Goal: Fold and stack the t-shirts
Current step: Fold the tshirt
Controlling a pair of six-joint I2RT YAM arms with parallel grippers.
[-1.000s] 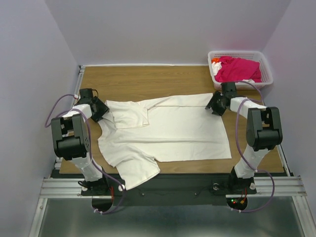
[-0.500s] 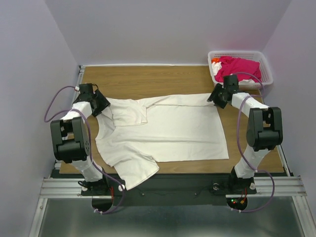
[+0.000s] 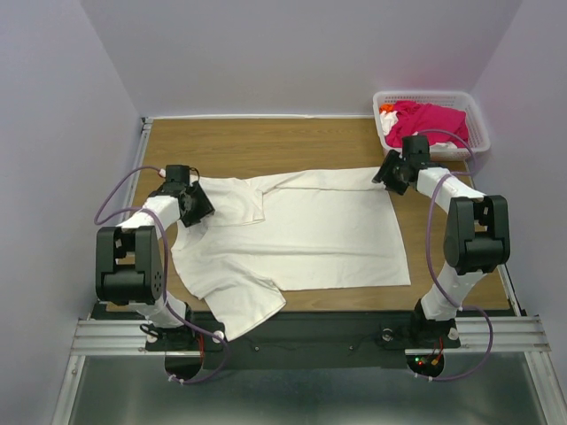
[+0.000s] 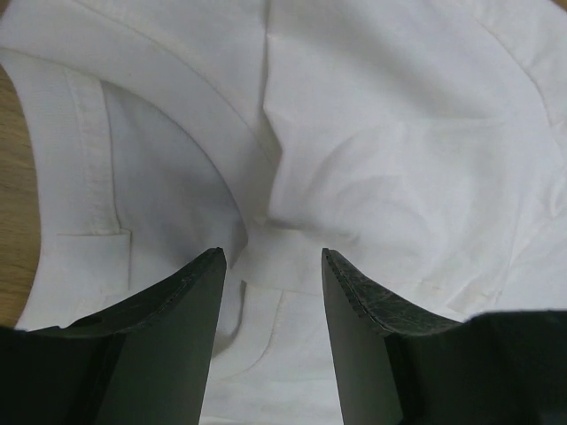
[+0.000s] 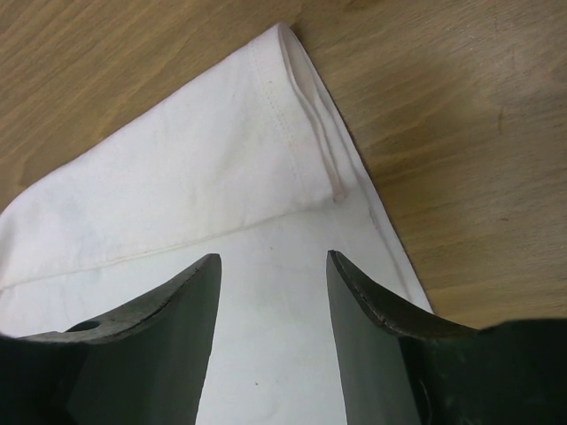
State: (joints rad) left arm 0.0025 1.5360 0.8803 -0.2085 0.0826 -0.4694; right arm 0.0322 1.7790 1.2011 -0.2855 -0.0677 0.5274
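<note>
**Off-white t-shirt (image 3: 301, 235) spread on the table (image 3: 266, 146); magenta-pink t-shirt (image 3: 430, 122) in the basket (image 3: 479, 113)**

The white plastic lattice basket stands at the far right corner of the table. It holds the crumpled magenta-pink t-shirt, which fills most of it. A scrap of orange cloth (image 3: 386, 110) shows at its far left corner.

The table is wood-grained with a metal rail (image 3: 301, 335) along its near edge. It is enclosed by plain lavender walls (image 3: 301, 53) on three sides.

The off-white t-shirt lies across the middle of the table, neckline to the left and hem to the right. Its far edge is folded over as a narrow strip, and one sleeve hangs over the near edge.

The left gripper (image 3: 197, 205) is at the collar end. In its wrist view, the left gripper (image 4: 273, 257) has its fingers parted over the neckband, with nothing pinched between them.

The right gripper (image 3: 390, 173) is at the far right corner of the shirt. In its wrist view, the right gripper (image 5: 273, 261) has its fingers likewise spread, released, above the stitched hem corner lying flat on the wood.
</note>
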